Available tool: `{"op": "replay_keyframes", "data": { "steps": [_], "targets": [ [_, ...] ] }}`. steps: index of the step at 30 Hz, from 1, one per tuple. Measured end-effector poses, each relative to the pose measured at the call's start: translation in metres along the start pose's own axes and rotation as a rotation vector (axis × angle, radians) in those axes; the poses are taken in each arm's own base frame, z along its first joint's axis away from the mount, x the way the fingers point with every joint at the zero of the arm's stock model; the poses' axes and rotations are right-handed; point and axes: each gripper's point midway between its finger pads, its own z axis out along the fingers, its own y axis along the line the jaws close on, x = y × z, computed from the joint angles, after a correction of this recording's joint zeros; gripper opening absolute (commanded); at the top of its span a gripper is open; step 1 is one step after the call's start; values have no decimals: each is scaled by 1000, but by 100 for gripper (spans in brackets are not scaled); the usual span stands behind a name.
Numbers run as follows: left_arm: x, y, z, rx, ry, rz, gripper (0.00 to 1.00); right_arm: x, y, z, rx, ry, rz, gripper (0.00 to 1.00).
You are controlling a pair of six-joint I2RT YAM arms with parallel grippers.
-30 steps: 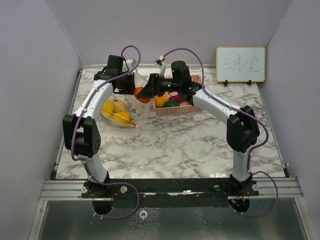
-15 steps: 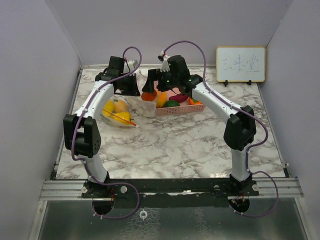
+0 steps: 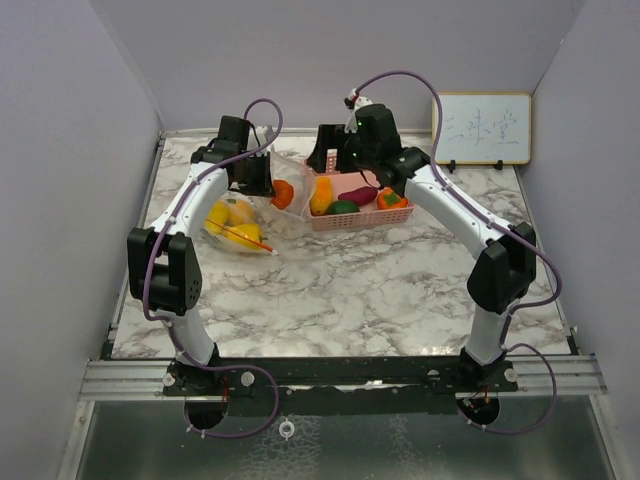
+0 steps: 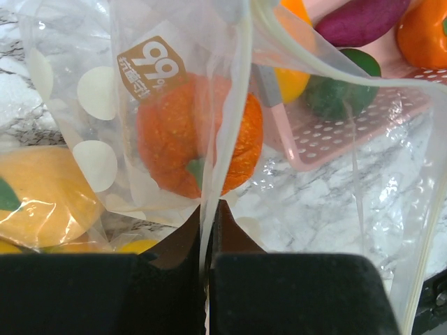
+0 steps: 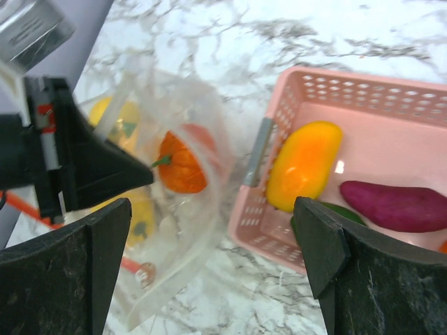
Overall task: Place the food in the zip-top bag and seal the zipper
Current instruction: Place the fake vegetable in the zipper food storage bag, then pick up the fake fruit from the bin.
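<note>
While the left claw (image 4: 208,209) stays pressed together on a fold of the zip-top bag (image 4: 91,91), holding its mouth raised and open toward the right, the right claw (image 5: 209,209) stands fully spread and carries nothing.

Change noted: a second ago the right claw was at the bag mouth with the orange fruit (image 4: 188,139). It has since let go and drawn back to the far right, above the pink basket (image 5: 363,91). The fruit now lies inside the bag, just beyond the left claw's tips, seen through the dotted film.

Finding: one more piece is bagged, joining the yellow pieces (image 3: 230,215) lower in the bag at the left. Outstanding in the basket are a yellow piece (image 5: 304,164), a purple one (image 5: 398,206), a green one (image 4: 335,87) and an orange one (image 3: 390,198) (four by count from overhead). The zipper (image 3: 245,238) is unsealed along the bag's raised mouth.

Clearances: the bag mouth and the basket's left wall sit just beside each other, so the transfer path is short but tight, and loose film appears to overlap the basket rim. The near half of the counter offers free room for both arms. Judged next: another pick from the basket.
</note>
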Motion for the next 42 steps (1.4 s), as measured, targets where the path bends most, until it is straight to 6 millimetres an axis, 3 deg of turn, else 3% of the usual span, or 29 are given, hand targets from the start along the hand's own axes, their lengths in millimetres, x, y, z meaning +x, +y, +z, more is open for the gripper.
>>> {"op": "replay_keyframes", "data": {
  "steps": [4, 7, 13, 17, 19, 25, 28, 32, 42],
  "targets": [
    [2, 3, -1, -19, 8, -1, 0, 0, -33, 16, 91, 10, 29, 96],
    [2, 5, -1, -29, 8, -1, 0, 15, -57, 39, 151, 54, 39, 93],
    [2, 6, -2, -35, 8, -1, 0, 78, -87, 88, 187, 208, 22, 83],
    [2, 6, -2, -35, 9, -1, 0, 115, -91, 101, 152, 307, 30, 80],
    [2, 6, -2, -35, 9, -1, 0, 123, -89, 104, 132, 330, 35, 80],
    [1, 5, -3, -35, 7, -1, 0, 142, -89, 111, 100, 375, 41, 79],
    [-1, 4, -4, -34, 2, 0, 0, 152, -94, 119, 102, 390, 36, 68],
    [-5, 3, -6, -32, -7, 3, 0, 153, -96, 129, 99, 383, 18, 44],
    [-3, 3, -7, -33, 1, 2, 0, 143, -102, 119, 130, 363, -41, 19]
  ]
}}
